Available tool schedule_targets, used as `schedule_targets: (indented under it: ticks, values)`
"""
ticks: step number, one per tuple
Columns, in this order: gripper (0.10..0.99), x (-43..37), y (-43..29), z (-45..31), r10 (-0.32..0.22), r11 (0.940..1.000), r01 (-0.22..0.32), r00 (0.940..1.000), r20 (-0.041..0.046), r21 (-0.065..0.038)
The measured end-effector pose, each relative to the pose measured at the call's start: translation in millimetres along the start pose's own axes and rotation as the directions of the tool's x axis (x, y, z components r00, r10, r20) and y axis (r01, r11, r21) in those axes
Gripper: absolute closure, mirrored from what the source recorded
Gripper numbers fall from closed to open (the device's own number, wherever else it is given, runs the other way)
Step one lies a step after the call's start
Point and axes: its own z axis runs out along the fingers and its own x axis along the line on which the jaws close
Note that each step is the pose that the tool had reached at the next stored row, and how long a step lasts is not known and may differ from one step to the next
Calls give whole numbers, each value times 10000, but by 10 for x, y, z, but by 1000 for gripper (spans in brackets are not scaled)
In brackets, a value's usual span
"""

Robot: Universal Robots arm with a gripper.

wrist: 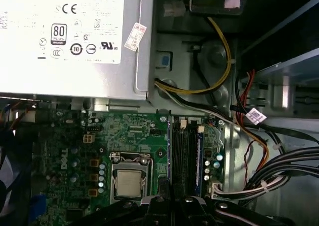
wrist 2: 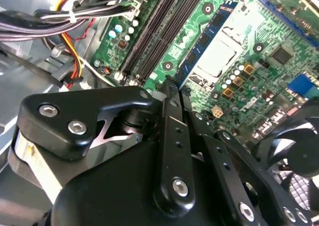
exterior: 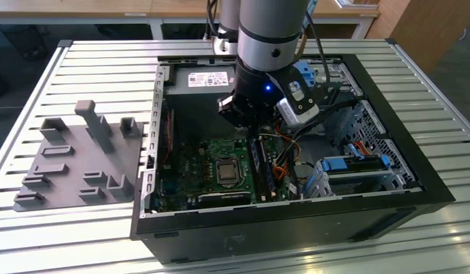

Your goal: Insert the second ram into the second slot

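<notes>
Slots (exterior: 262, 169) on motherboard (exterior: 191, 181) (inside the case (exterior: 296, 228))

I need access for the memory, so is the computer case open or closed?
Open. The computer case has no panel on top, and its motherboard is exposed.

Green motherboard (wrist: 144, 129), blue second ram (wrist 2: 208, 39) (black gripper (wrist 2: 172, 89)).

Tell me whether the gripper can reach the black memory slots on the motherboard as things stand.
Probably yes. The gripper sits low inside the open case, close to one end of the black memory slots. The cable bundle runs off to one side, and nothing seems to lie across the slots.
</notes>
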Motion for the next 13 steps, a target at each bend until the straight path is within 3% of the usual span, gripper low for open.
schedule_targets:
  ticks: [4,10,13]
  values:
    - [949,-2,-7,71,583,9983,-583,9983,26,5]
    - [949,-22,-80,131,562,9984,-562,9984,26,-16]
    - [949,-84,-89,158,562,9984,-562,9984,26,-15]
